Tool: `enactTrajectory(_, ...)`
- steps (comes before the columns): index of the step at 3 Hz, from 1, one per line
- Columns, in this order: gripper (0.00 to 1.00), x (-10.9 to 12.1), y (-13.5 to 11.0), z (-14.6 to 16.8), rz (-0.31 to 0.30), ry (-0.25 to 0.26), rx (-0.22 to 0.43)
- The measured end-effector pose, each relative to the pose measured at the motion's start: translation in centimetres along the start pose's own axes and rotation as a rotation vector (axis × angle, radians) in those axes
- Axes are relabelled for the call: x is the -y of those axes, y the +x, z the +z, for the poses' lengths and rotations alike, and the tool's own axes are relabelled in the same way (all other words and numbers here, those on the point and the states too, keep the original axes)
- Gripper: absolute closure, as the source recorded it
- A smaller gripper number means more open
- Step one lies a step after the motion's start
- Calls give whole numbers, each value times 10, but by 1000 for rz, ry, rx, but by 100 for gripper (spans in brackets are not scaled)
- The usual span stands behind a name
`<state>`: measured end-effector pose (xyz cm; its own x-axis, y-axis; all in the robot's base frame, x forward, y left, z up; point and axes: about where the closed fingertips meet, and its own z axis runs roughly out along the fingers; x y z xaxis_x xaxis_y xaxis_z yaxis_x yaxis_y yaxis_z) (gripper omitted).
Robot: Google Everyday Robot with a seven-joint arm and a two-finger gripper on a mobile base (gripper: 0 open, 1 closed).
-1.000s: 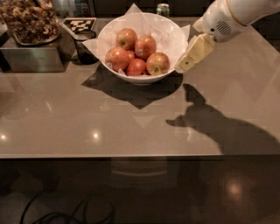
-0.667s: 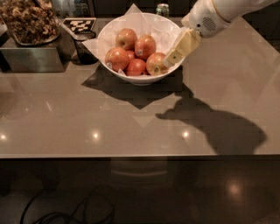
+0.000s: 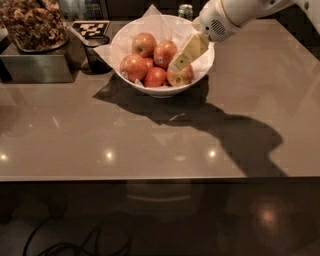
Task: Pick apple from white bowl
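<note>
The white bowl [image 3: 161,90] stands at the back middle of the brown table, lined with white paper whose corners stick up. It holds several red-orange apples. My gripper [image 3: 176,64] reaches over the bowl from the upper right on the white arm. Its pale yellow tip is over the apples, just above the front-right apple [image 3: 184,76] and near the middle apple [image 3: 164,52]. The gripper partly hides the front-right apple. I cannot see whether the gripper touches either one.
A small dark cup [image 3: 95,52] stands just left of the bowl. A metal box with a tray of brown snacks [image 3: 34,30] is at the back left, beside a black-and-white marker [image 3: 90,28]. A green can [image 3: 185,11] stands behind the bowl. The table's front edge [image 3: 160,178] runs across.
My gripper has moved left from outside the bowl's right rim, over the rim and over the apples. The apples and bowl have not moved.
</note>
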<state>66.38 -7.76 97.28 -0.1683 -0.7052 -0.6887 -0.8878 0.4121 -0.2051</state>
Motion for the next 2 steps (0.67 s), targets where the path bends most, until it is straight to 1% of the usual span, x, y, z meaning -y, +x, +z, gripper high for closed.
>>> enactTrajectory(1, 6, 3, 3, 13, 39, -7, 22)
enactTrajectory(2, 7, 1, 12, 26, 83, -14, 25)
